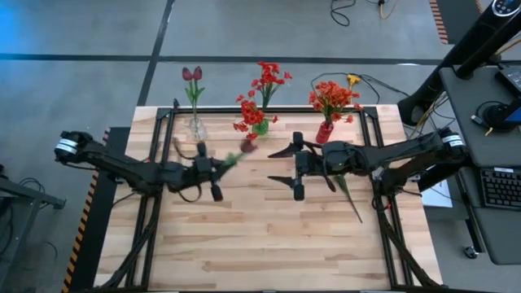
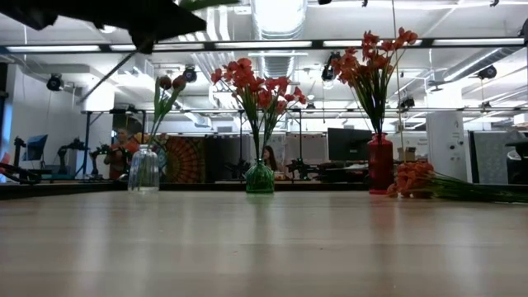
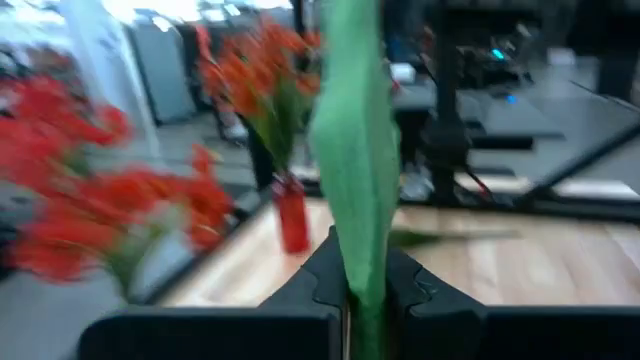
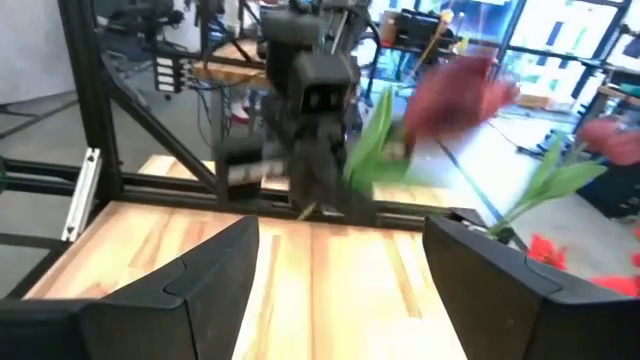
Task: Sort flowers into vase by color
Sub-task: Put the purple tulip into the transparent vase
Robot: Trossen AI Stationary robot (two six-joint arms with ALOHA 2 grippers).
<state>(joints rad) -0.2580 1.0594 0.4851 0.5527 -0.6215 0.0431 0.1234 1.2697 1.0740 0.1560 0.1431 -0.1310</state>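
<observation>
My left gripper (image 1: 217, 169) hangs over the table's middle, shut on a dark maroon tulip (image 1: 248, 145) whose green leaf (image 3: 352, 150) rises out of the fingers. Facing it from the right, my right gripper (image 1: 281, 166) stands open with nothing between its fingers (image 4: 225, 265); its wrist view shows the tulip's blurred bloom (image 4: 460, 95). At the table's far edge stand a clear vase (image 1: 196, 128) with maroon tulips, a green vase (image 1: 260, 127) with red blooms and a red vase (image 1: 325, 132) with orange blooms. My left gripper pinches the tulip's green stem and leaf (image 3: 362, 290) between its two fingers. The fingers point level toward the table's right side. The tulip is lifted clear of the table and slants away from the fingers toward the far right, bloom end outermost.
An orange flower (image 2: 417, 177) lies flat on the table at the right, its stem (image 1: 350, 199) passing beneath my right arm. A black frame (image 1: 383, 163) borders the wooden table (image 1: 244, 244), whose near half is bare wood.
</observation>
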